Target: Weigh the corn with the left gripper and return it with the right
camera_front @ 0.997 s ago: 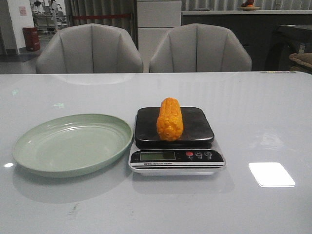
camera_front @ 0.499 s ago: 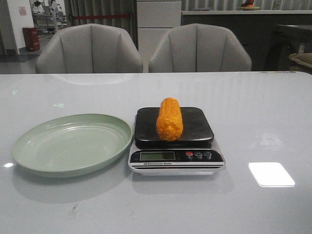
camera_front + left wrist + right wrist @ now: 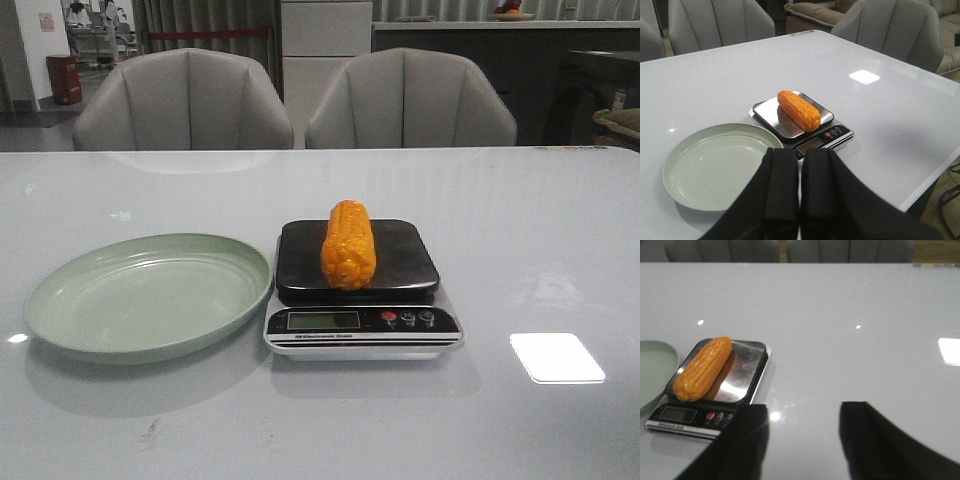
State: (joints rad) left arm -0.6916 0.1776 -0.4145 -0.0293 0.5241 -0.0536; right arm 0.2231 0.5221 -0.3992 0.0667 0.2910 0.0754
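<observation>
The orange-yellow corn (image 3: 348, 243) lies lengthwise on the dark platform of a small kitchen scale (image 3: 400, 322) at the table's middle; it also shows in the left wrist view (image 3: 799, 110) and the right wrist view (image 3: 703, 368). My left gripper (image 3: 800, 152) hangs above the table's near side, short of the scale, its two black fingers pressed together with nothing between them. My right gripper (image 3: 802, 412) is high over the table to the right of the scale, fingers spread wide and empty. Neither gripper shows in the front view.
A pale green plate (image 3: 60, 300) with nothing on it sits just left of the scale, almost touching it. Two grey chairs (image 3: 185, 100) stand behind the table's far edge. A bright light reflection (image 3: 556, 357) lies on the glossy white tabletop at the right.
</observation>
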